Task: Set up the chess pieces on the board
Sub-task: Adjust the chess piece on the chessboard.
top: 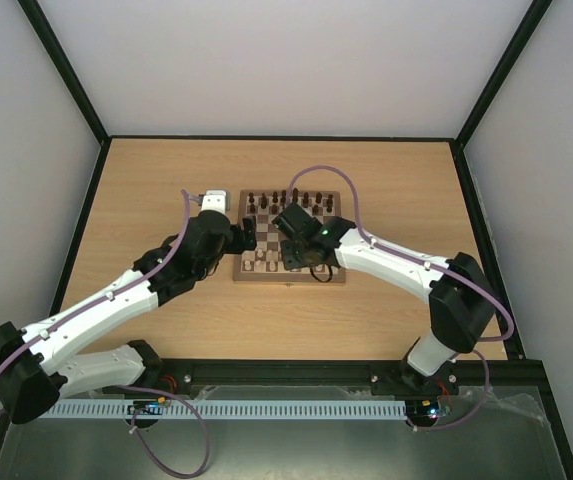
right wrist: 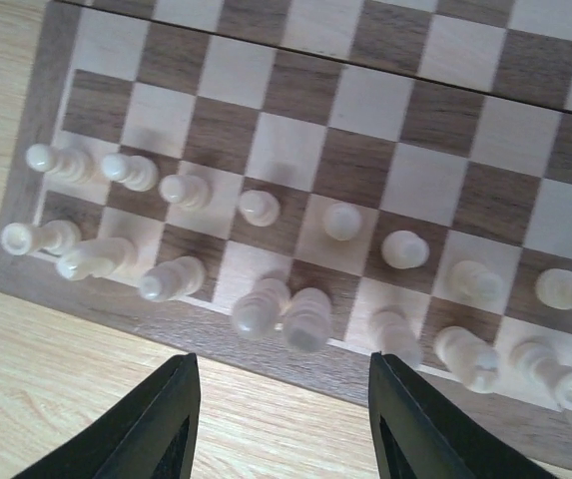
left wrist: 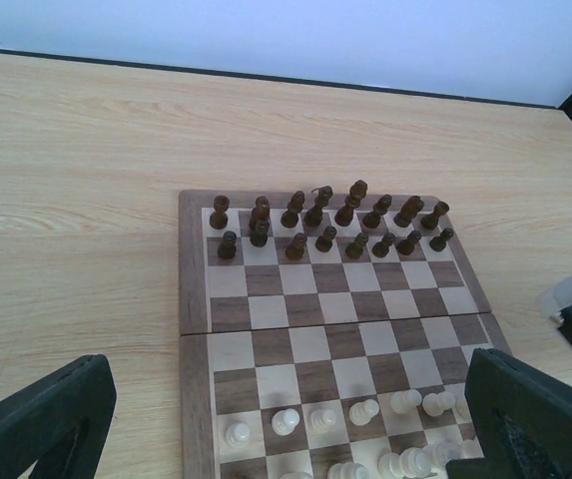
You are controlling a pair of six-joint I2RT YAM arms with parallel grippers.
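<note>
Right fingers (right wrist: 161, 424) (apart) over chess pieces (right wrist: 259, 207)

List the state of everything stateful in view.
board, unfolded, lying flat
pale chess pieces, upright, two rows at the board's near edge
dark chess pieces, upright, two rows at the far edge
left gripper, open, empty
right gripper, open, empty

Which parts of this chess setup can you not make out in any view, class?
Top view: the right end effector covers much of the board; pieces are too small to identify.
Left wrist: the bottom edge cuts off the back row of pale pieces.
Right wrist: dark pieces lie beyond the top edge.
</note>
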